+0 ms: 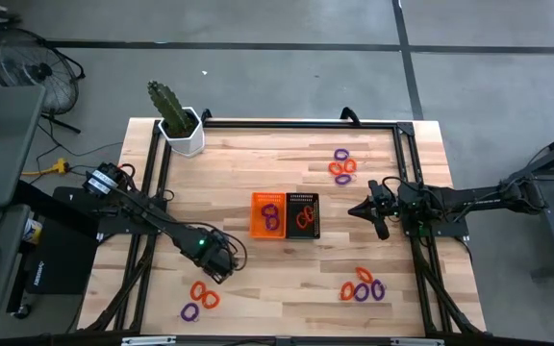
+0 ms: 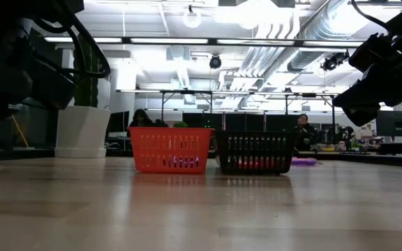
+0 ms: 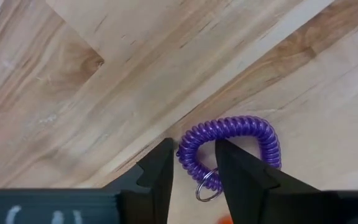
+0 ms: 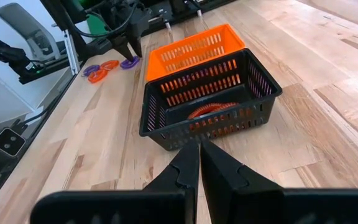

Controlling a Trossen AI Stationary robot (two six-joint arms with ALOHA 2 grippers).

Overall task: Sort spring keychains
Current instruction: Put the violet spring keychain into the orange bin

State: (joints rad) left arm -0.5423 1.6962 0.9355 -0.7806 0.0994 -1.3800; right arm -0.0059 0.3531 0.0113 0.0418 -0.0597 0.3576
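Fingers (image 3: 157,171) of the left gripper (image 3: 192,168) straddle one side of a purple coiled plastic spring keychain (image 3: 241,140) lying on the light wooden table (image 1: 258,163), parted around the coil and not yet pinching it, as far as the left wrist view shows. This happens near the table's 7 o'clock area in the high view.

Right gripper (image 4: 199,163) hangs at about 3 o'clock with its fingers pressed together, empty, facing the black plastic mesh bin (image 4: 210,102).

Sorting looks barely begun. The orange plastic mesh bin (image 1: 267,213) at the centre holds some purple coils, and the black bin beside it holds at least one orange coil. Left to do: a mixed cluster at 1 o'clock (image 1: 342,165), another at 5 o'clock (image 1: 364,285), and the loose orange and purple loops near 7 o'clock (image 1: 200,298).

No brand, label or writing can be read on the bins, the keychains or the table; faint pale marks on the left gripper's body are illegible.
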